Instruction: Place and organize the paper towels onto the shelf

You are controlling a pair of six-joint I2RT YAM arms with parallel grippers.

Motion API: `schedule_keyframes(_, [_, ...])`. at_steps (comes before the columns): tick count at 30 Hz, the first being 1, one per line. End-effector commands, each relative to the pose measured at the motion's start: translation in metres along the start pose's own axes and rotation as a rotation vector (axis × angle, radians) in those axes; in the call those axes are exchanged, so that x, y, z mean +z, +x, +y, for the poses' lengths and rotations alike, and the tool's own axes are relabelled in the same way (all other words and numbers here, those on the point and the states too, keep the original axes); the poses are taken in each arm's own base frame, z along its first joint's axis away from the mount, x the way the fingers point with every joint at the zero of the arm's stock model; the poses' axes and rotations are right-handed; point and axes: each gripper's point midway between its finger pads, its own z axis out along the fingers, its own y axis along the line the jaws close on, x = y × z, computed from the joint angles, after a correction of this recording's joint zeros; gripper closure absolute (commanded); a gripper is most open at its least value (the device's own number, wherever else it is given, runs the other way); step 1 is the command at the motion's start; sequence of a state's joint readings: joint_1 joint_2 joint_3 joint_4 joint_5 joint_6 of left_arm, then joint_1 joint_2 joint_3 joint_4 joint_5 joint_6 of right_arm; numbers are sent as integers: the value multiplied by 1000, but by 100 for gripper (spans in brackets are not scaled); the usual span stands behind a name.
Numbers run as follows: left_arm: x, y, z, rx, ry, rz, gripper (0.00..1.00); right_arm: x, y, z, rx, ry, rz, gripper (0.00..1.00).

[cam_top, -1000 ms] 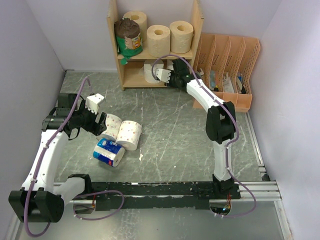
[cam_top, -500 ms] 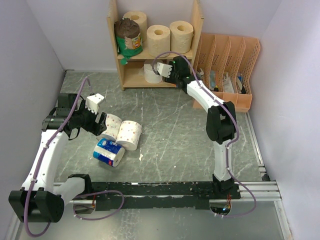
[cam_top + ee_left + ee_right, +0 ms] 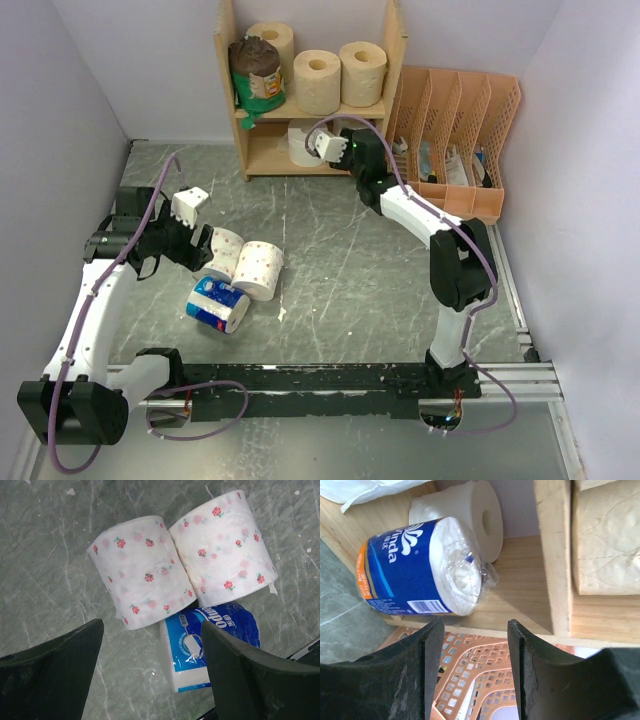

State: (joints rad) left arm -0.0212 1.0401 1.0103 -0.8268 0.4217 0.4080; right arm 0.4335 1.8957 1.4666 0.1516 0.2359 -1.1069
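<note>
Right claw (image 3: 474,626): at the front of the lower tier of the shelf (image 3: 262,150), fingers moderately apart, nothing between them. Just ahead of it the shelved blue roll (image 3: 415,572) stands upright on that tier, touching a plain white roll (image 3: 470,515) behind it.

Upper tier: green-and-brown roll (image 3: 258,75) at the left, then three tan rolls (image 3: 317,80), one set behind the others. Peach file organizer (image 3: 460,110) stands just right of the shelf.

Left claw (image 3: 152,630): wide open and empty, hanging over the desk (image 3: 340,250). Below it, first dotted roll (image 3: 142,570) and second dotted roll (image 3: 225,545) lie side by side, touching. The loose blue roll (image 3: 210,640) lies against both on the near side. All three are well apart from the shelf.
</note>
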Motion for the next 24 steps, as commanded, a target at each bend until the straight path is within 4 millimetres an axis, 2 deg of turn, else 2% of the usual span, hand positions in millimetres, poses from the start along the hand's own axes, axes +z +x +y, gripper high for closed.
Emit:
schedule_keyframes(1, [0,-3,4,8,-15,-20,10,-7,2,-7,61,56,-6,47])
schedule_keyframes(6, [2,-2,4,7,-9,-16,10,-22,11,1,93,45,8,46])
schedule_keyframes(8, [2,-2,4,7,-7,-17,10,-28,16,13,96,37,6,45])
schedule_keyframes(11, [4,-2,4,6,-5,-14,10,-28,19,16,77,98,-18,45])
schedule_keyframes(19, [3,-3,2,-3,6,-15,10,-2,25,31,39,223,-44,41])
schedule_keyframes(24, [4,-2,2,-3,8,-9,10,26,29,44,41,240,-28,40])
